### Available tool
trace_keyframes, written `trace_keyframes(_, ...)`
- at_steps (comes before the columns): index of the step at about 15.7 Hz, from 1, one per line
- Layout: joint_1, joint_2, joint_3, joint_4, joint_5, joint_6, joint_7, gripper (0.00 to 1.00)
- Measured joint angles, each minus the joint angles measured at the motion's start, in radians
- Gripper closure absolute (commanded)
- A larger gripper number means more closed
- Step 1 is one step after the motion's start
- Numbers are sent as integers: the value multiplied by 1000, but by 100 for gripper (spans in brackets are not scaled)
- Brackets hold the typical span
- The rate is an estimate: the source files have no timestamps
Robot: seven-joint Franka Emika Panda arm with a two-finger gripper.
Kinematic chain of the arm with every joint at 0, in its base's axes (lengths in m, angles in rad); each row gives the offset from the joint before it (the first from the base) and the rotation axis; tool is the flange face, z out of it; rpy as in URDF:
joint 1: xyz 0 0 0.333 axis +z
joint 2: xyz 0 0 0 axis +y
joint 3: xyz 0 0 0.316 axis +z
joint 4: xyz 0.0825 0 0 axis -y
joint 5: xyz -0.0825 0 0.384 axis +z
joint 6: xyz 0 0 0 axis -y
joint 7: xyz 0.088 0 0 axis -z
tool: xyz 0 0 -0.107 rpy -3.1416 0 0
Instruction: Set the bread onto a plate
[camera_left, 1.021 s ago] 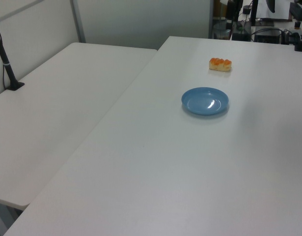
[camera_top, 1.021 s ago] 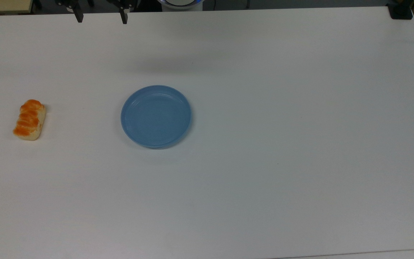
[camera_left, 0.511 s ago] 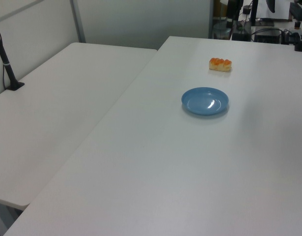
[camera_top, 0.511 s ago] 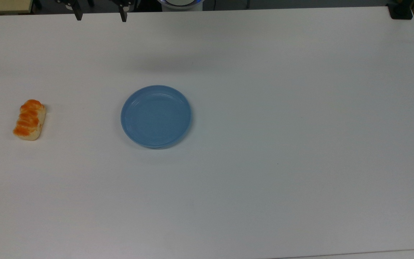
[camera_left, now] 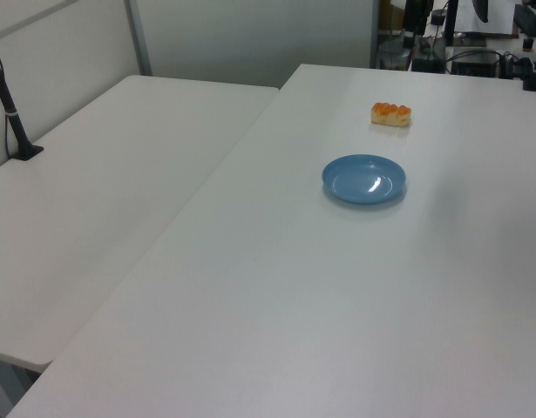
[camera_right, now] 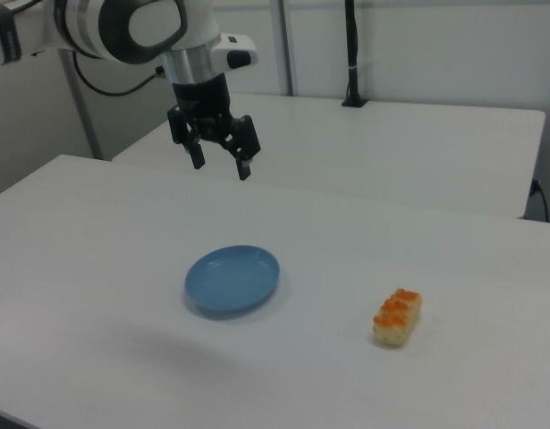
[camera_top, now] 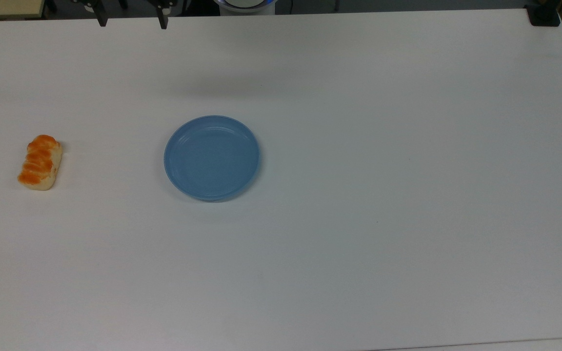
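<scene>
On the white table (camera_top: 359,243) sit one plate (camera_top: 211,157) and, well apart from it, one bread (camera_top: 40,162), with one gripper (camera_right: 219,164) spread wide high above the table, away from the plate.

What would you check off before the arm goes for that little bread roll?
1. Bread lies free on the table: ok.
2. Plate has nothing on it: ok.
3. Hand open and holding nothing: ok.
4. Hand raised above the table, apart from bread and plate: ok.
5. Nothing on the table between bread and plate: ok.
6. Bread soft or rigid for gripping: cannot tell.
</scene>
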Motion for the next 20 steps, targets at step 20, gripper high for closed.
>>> trace_keyframes(20, -278, 226, -11, 28, 43, 228, -105, 0)
